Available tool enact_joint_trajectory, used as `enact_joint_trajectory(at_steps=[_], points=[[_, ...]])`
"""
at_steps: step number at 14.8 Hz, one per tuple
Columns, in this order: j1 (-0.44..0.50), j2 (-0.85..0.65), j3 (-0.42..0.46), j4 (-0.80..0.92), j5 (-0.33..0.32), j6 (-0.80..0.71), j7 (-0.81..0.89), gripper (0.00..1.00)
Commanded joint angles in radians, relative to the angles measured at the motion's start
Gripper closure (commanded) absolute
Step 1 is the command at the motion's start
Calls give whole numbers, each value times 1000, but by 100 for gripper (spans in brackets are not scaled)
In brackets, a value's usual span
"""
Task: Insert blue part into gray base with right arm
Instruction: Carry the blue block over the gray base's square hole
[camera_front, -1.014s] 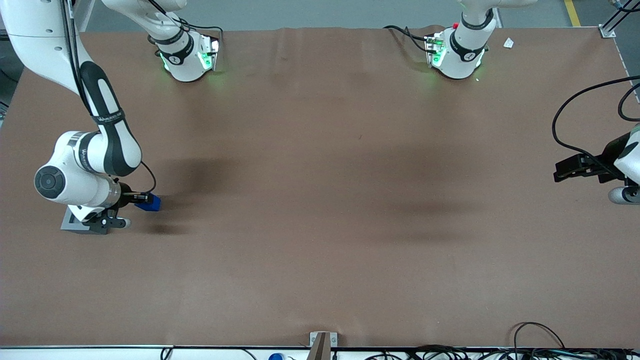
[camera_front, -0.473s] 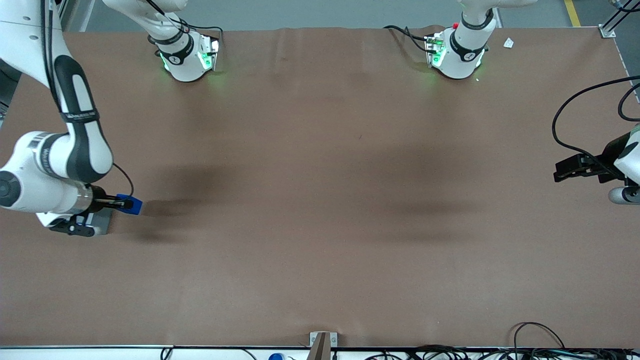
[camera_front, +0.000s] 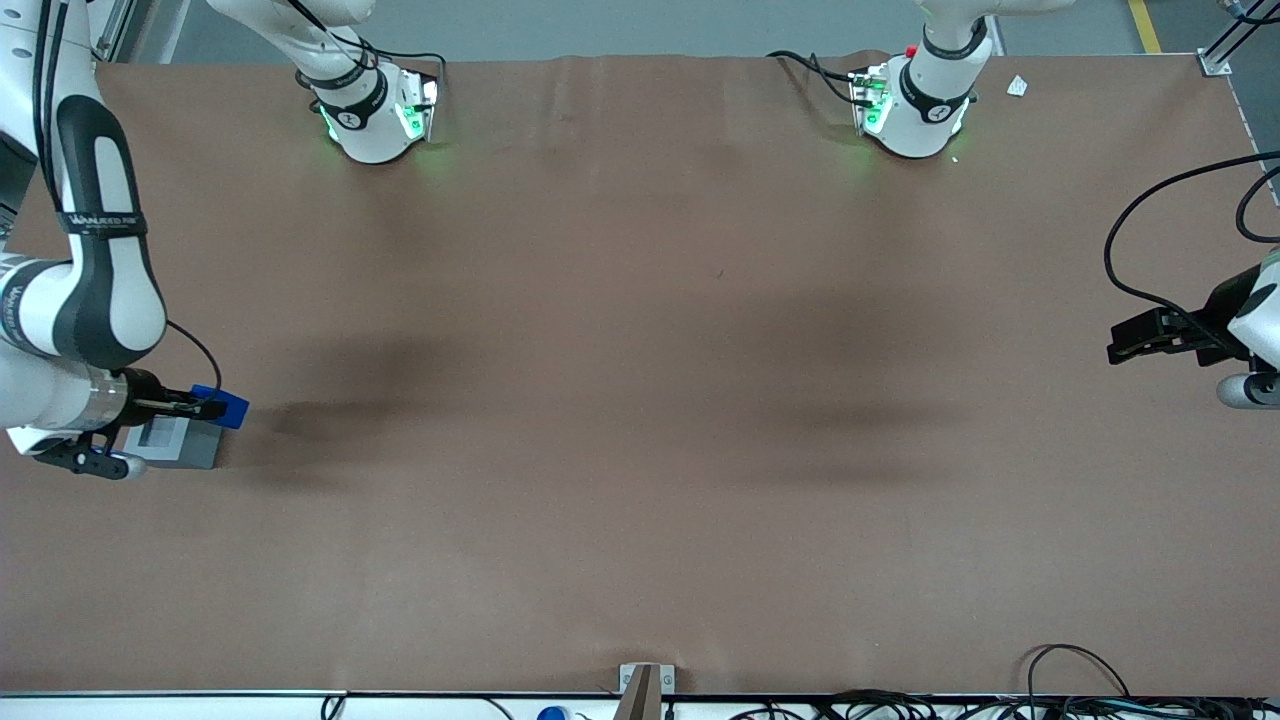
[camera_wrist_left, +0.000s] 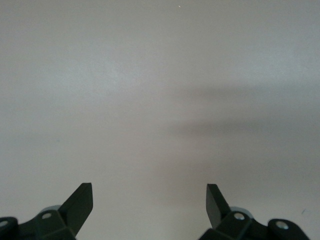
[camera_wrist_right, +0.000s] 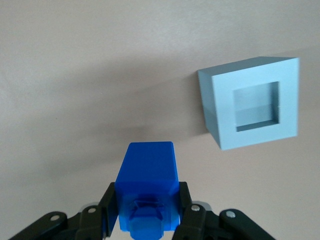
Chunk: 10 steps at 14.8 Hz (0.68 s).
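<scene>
My gripper (camera_front: 205, 407) hangs above the brown table (camera_front: 640, 400), close to the edge at the working arm's end, and my two fingers (camera_wrist_right: 186, 207) are clamped on the blue part (camera_front: 222, 406), one pressed against each of its sides. In the right wrist view the blue part (camera_wrist_right: 148, 187) juts out past my fingertips, held clear of the surface. The gray base (camera_front: 172, 442) sits flat on the table just beside my gripper, slightly nearer the front camera, its square recess (camera_wrist_right: 256, 106) facing up and open. The blue part is not over that recess; it hangs off to one side of the gray base (camera_wrist_right: 251, 101).
</scene>
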Motion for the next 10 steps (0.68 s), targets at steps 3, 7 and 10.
enact_joint_trajectory(at_steps=[3, 7, 10], points=[[-52, -3, 12, 25, 10, -23, -28, 99], [-84, -1, 10, 41, 1, -23, -37, 99], [-104, 25, 10, 68, 1, -22, -106, 99]])
